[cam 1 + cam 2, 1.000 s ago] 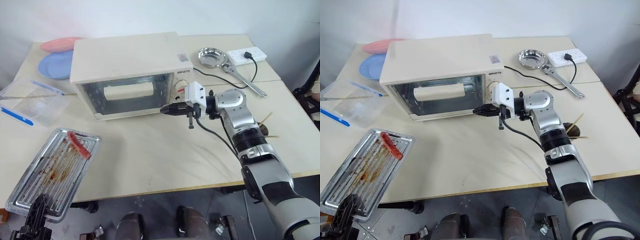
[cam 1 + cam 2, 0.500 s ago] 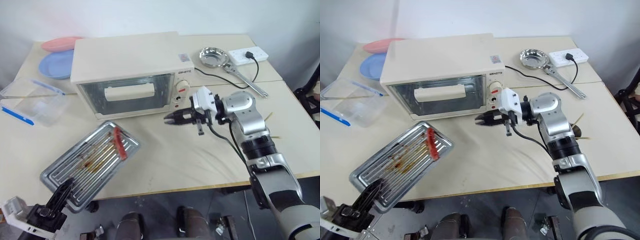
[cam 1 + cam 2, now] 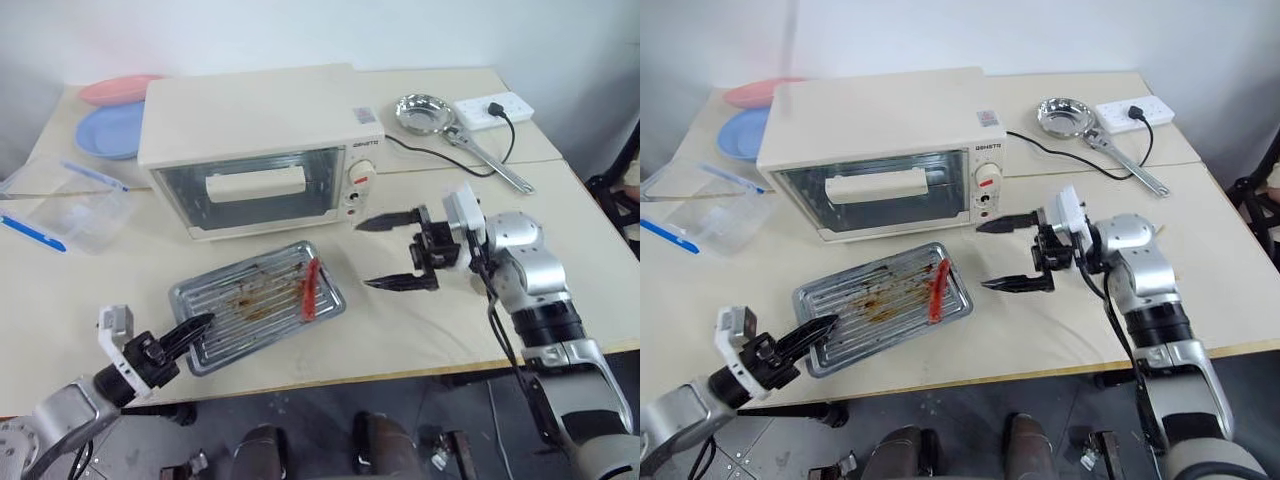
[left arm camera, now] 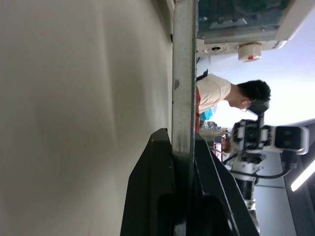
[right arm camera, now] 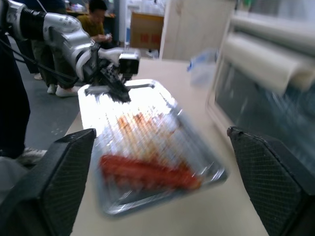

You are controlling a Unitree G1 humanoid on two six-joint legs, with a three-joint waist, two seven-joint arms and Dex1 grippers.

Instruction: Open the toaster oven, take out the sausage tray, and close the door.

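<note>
The cream toaster oven stands at the back of the table, its glass door shut. In front of it the sausage tray is held just above the tabletop, with a red sausage at its right end. My left gripper is shut on the tray's near left rim, and its fingers pinch that metal edge. My right gripper stands open to the right of the tray, pointing left, with nothing between its fingers.
A pink plate and a blue plate lie at the back left. Beside them is a clear box with blue clips. A steel bowl, power strip and wrench sit at the back right. A person sits beyond the table.
My left gripper swung the tray from the table's left front edge to the middle in front of the oven. My right gripper drew back from the oven's front and opened wide.
</note>
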